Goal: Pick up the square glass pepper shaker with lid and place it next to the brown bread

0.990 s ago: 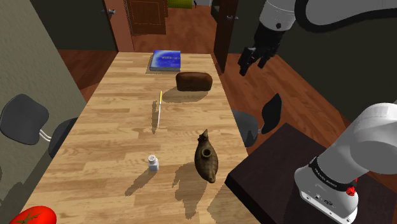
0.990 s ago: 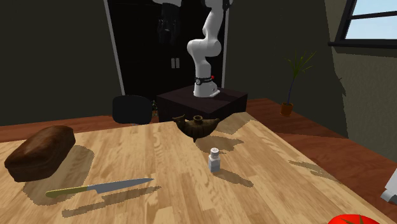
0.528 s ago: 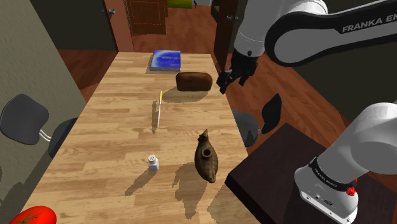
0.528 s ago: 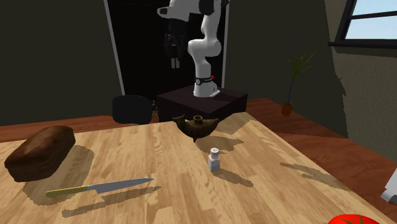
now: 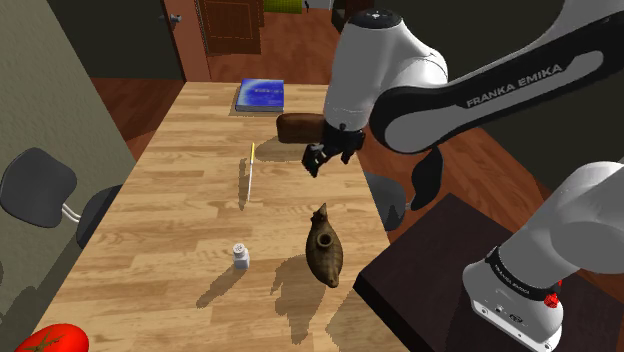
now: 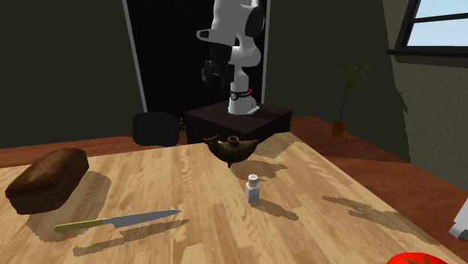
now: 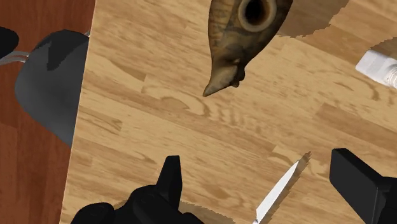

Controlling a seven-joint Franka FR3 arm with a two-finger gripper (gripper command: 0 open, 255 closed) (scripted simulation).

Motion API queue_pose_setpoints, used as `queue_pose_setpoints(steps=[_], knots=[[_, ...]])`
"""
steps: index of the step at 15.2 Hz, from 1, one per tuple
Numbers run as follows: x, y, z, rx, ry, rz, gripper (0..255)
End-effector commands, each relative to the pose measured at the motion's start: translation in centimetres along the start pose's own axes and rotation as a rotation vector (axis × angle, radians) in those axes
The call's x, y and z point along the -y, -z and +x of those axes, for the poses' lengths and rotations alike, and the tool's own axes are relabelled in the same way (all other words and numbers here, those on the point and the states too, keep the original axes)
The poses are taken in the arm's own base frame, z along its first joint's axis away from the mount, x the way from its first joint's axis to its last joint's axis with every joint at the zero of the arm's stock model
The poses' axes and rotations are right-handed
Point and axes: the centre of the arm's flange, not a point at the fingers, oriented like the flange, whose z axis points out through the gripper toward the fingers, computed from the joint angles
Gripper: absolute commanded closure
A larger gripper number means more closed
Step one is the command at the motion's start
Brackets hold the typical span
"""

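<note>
Progress, as we judge it, is at the very start: the pepper shaker [image 5: 241, 256] has not been grasped and stands upright on the wooden table [image 5: 180, 230], a small pale thing with a capped top, near the brown jug [image 5: 323, 250] and well apart from the brown bread [image 5: 296, 126], which lies toward the table's far end in the shoulder view. The gripper [image 5: 317, 160] hangs above the table close to the loaf, its two fingers spread wide with nothing between them; looking along it we see the jug's spout [image 7: 238, 38], the knife tip [image 7: 275, 196] and, off beyond one finger, the shaker [image 7: 380, 69]. So we reckon everything is left to do: reach the shaker, close on it, lift it, carry it across and set it down beside the bread. Counting, we find one shaker [image 6: 253, 187], one loaf [image 6: 46, 180], one knife [image 5: 247, 172] with a yellowish handle, one jug, one blue book [image 5: 261, 94] at the far end, one red tomato [image 5: 50, 340] at the near corner, and two dark chairs, one [image 5: 38, 185] at each long side [image 5: 400, 195].
</note>
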Motion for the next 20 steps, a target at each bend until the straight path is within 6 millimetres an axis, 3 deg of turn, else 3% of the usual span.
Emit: queue_pose_setpoints(steps=[1,20], knots=[[1.9,-1.7,0.0,-0.001,-0.007,0.004,0],[21.2,-17.3,0.6,-0.011,-0.048,0.023,0]])
